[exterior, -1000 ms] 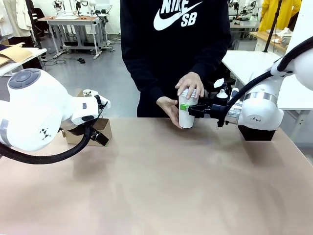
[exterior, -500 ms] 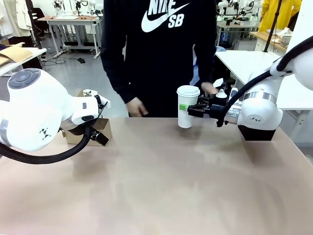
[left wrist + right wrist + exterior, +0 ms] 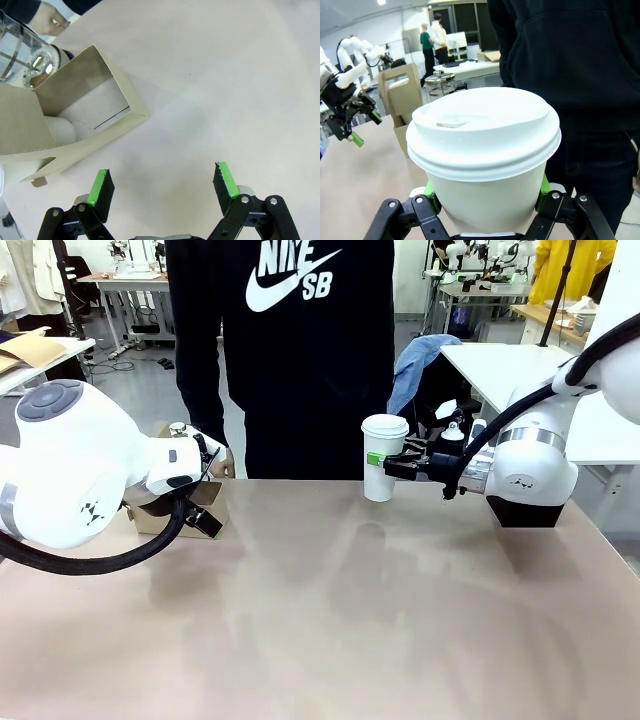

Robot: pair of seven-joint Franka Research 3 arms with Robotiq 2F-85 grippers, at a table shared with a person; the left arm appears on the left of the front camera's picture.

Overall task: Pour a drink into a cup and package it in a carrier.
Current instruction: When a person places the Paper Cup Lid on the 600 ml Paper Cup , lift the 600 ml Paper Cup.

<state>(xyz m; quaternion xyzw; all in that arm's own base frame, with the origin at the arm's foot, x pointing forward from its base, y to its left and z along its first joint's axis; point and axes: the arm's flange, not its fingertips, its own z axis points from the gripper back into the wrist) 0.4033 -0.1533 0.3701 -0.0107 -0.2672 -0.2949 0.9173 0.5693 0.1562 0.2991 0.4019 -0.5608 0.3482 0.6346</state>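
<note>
Front view: lidded white cup [image 3: 383,457], right pincer [image 3: 392,464] clamped.

From the left wrist, the brown cardboard drink carrier [image 3: 85,95] runs off the left edge, and a pale rounded thing [image 3: 62,131] inside it sits half behind a cardboard wall, too little showing to identify. The clear glass vessel [image 3: 22,50] beside it is cut by the top-left corner; the person's hand [image 3: 50,22] is cropped by the top edge. In the front view the bulky white left arm [image 3: 70,470] covers most of the carrier. From the right wrist, the tall white lidded paper cup [image 3: 482,150] loses its base behind the right arm's jaws and the bottom edge
</note>
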